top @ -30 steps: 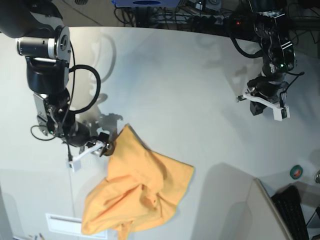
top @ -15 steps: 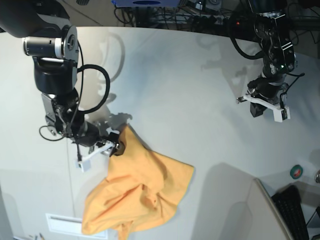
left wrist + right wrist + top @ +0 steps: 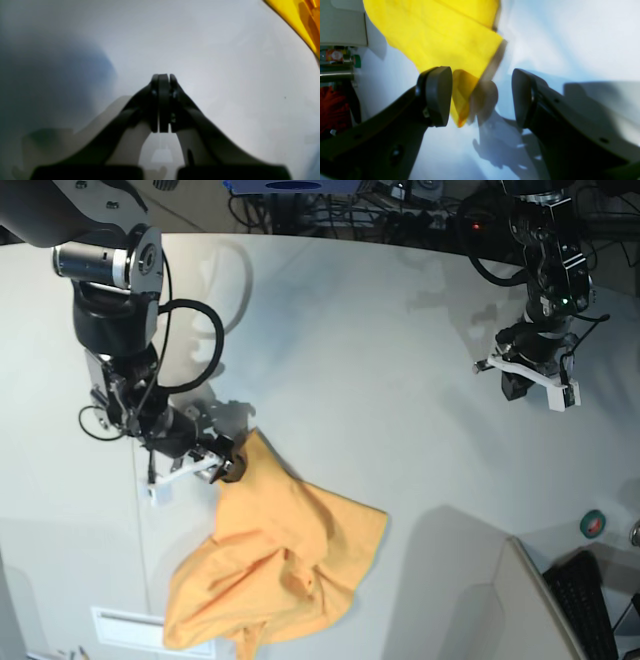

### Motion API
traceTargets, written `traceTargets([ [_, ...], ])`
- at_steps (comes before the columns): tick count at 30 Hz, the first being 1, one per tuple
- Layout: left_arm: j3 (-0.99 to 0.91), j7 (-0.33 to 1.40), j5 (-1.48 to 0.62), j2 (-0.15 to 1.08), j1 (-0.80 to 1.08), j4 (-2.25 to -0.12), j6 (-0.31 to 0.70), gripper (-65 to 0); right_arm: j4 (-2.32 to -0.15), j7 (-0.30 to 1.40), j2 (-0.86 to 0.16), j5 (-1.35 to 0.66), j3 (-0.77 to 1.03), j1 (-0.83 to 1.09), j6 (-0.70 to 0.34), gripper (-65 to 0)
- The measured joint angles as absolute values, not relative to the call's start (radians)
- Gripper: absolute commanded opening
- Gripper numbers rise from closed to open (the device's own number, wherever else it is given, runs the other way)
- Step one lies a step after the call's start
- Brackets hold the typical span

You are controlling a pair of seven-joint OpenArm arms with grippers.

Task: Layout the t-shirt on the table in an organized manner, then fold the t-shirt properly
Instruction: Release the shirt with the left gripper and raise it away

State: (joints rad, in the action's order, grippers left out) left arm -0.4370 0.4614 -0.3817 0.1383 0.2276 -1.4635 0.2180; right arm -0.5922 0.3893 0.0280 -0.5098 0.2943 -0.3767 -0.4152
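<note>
While the t-shirt (image 3: 272, 565) lies crumpled on the table (image 3: 380, 380) near its front edge, the right gripper (image 3: 222, 465) stands at the cloth's upper corner. Base view: the shirt forms a bunched light-orange heap, one corner pointing up toward the right arm, its lower part overlapping a small inset plate (image 3: 125, 627) in the tabletop. Right wrist view: the right gripper's (image 3: 481, 97) fingers (image 3: 438, 96) are spread apart, and a folded tip of the t-shirt (image 3: 440, 37) reaches into the gap, just beside the left-hand pad; whether cloth and pad touch cannot be told, and nothing is clamped. The table (image 3: 570, 37) shows bare beyond the cloth.

Left wrist view: the left gripper (image 3: 161, 77) has its fingers pressed together with nothing between them, over bare table (image 3: 212, 50); only an edge of the t-shirt (image 3: 300, 22) shows in the upper right corner. Base view: the left gripper (image 3: 530, 388) hangs above the far side of the table, well apart from the shirt. A dark keyboard (image 3: 590, 605) and a small round green object (image 3: 593, 524) sit at the lower right.
</note>
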Motion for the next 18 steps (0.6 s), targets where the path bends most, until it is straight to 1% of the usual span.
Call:
traceTargets([
  [3, -0.437, 0.461, -0.382, 0.136, 0.227, -1.464, 0.218, -65.0, -0.587, 0.395, 0.038, -0.498, 0.294, -0.379, -0.411, -44.3],
  [8, -0.437, 0.461, -0.382, 0.136, 0.233, -1.464, 0.219, -65.0, -0.588, 0.401, 0.033, -0.495, 0.296, -0.387, -0.408, -51.5],
  [11, -0.436, 0.461, -0.382, 0.137, 0.247, -1.464, 0.218, -65.0, -0.59, 0.396, 0.033, -0.495, 0.299, -0.387, -0.408, -63.0],
  [12, -0.436, 0.462, -0.382, 0.137, 0.25, -1.463, 0.218, -65.0, -0.59, 0.396, 0.034, -0.495, 0.299, -0.384, -0.408, -65.0],
  [15, -0.432, 0.461, -0.382, 0.137, 0.246, -1.46, 0.218, -65.0, -0.59, 0.396, 0.036, -0.494, 0.299, -0.381, -0.408, -65.0],
  [18, -0.429, 0.461, -0.382, 0.136, 0.243, -1.46, 0.219, -65.0, -0.648, 0.401, 0.036, -0.493, 0.299, -0.351, -0.408, -65.0],
])
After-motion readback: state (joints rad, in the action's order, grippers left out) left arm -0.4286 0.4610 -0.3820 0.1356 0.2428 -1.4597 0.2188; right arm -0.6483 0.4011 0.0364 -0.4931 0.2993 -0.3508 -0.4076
